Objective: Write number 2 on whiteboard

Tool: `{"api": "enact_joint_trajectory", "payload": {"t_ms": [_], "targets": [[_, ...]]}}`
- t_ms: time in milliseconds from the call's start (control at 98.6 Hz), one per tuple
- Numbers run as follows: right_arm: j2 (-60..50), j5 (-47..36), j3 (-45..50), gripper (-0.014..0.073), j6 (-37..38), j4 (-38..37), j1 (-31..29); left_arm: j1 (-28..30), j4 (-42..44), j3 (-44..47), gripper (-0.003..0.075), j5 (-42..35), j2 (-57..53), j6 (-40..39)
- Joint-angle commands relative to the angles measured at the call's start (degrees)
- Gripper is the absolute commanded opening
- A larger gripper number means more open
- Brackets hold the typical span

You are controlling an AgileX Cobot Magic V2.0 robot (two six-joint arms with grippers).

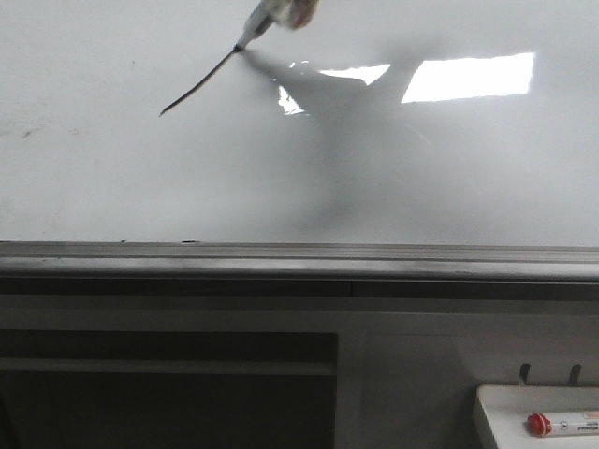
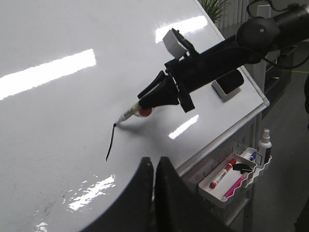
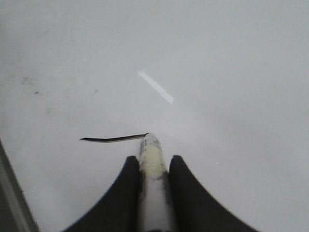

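Right gripper [image 3: 153, 166] is clamping a marker [image 3: 153, 174] between its two dark fingers [image 3: 126, 193], and in the right wrist view the pale barrel is running up the lower centre of the frame with its tip touching the whiteboard [image 3: 217, 72]. From that tip a thin dark stroke [image 3: 113, 139] is stretching away toward the left of the frame, only a single short line so far, not a full figure.

Over in the front view, the marker [image 1: 257, 26] is coming in at the top centre, angled down and to the left, tip pressed on the whiteboard [image 1: 112, 178]. The stroke [image 1: 198, 87] is slanting from the tip down to the left, tapering to a point. A bright rectangular glare patch [image 1: 468, 77] is sitting in the upper right, with the arm's grey shadow spreading below the marker. The grey lower rail [image 1: 281, 260] is crossing the whole frame under the board, and a white tray [image 1: 524, 402] with a red-capped marker [image 1: 562, 425] is peeking in at the lower right corner.

From the left wrist view, the right arm [image 2: 227, 53] is reaching in from the upper right, gripper [image 2: 145, 99] gripping the marker [image 2: 126, 114] near the centre, the stroke [image 2: 110, 142] curving down just below the tip. An eraser [image 2: 227, 87] is resting against the board at the right. The left gripper [image 2: 153, 166] is showing at the bottom centre, its fingers [image 2: 142, 181] drawn close with only a thin gap and nothing between them, well away from the line.
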Motion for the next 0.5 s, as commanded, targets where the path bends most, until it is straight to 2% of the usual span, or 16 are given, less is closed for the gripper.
{"api": "enact_joint_trajectory", "payload": {"t_ms": [0,172,385,487], "targets": [[-3.61,-4.77,-1.56,-0.0067,-0.43,-0.47,-3.49,0.18,-0.73,-0.61,-0.0020,-4.11,1.13,-0.69],[-7.56,3.40,-0.21,-0.0065,-0.43,-0.61,-7.43,0.18,-0.73,0.13,-0.0020,-4.11,1.13,-0.69],[-8.71,4.69,6.19,-0.0057,1.63,-0.35,-8.37,0.18,-0.86,0.48,-0.0020,-4.23,1.13,-0.69],[-7.36,4.69,8.64,-0.0057,2.44,0.81,-6.86,0.18,-1.42,0.48,-0.0020,-4.23,1.13,-0.69]]}}
